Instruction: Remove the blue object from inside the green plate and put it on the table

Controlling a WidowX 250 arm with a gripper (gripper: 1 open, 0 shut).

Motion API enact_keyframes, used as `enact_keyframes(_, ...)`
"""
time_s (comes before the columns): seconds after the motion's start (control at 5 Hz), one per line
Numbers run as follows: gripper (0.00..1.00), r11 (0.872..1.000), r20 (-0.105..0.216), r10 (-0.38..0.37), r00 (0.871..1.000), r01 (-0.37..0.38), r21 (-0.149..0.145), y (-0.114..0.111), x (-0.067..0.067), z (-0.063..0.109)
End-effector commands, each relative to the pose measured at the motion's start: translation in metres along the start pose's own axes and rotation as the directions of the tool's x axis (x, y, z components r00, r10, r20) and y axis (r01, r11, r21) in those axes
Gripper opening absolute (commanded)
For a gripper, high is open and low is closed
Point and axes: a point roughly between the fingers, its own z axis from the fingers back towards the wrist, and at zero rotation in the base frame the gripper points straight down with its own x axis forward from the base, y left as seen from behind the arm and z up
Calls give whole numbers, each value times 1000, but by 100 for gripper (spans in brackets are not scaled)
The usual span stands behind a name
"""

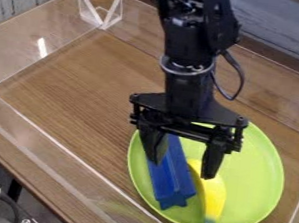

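Jaws parted wide and holding nothing, the black two-fingered gripper [182,165] hangs over the lime-green plate [256,171], its fingers apart seemingly so they can come down around the ridged dark-blue block [171,176]. Nearest the camera, the yellow banana [208,195] lies on the plate just beside that block, which rests inside the rim, so the grasp probably needs care there. Farther back, the brown wood-grain tabletop [81,84] offers somewhere to set the block down.
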Motion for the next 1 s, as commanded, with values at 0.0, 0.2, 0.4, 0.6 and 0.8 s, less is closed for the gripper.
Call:
enact_keyframes(0.0, 100, 998, 23, -51, 998, 52, -25, -8, -4, 14)
enact_keyframes(0.2, 100, 997, 19, -69, 997, 70, -36, -1, 1, 16)
enact_keyframes(0.4, 100, 995, 17, -83, 996, 84, -44, 7, 6, 17)
enact_keyframes(0.6, 100, 996, 25, -65, 998, 66, -52, 6, 10, 9)
enact_keyframes(0.8, 100, 997, 24, -51, 998, 53, -55, 2, 9, 0)
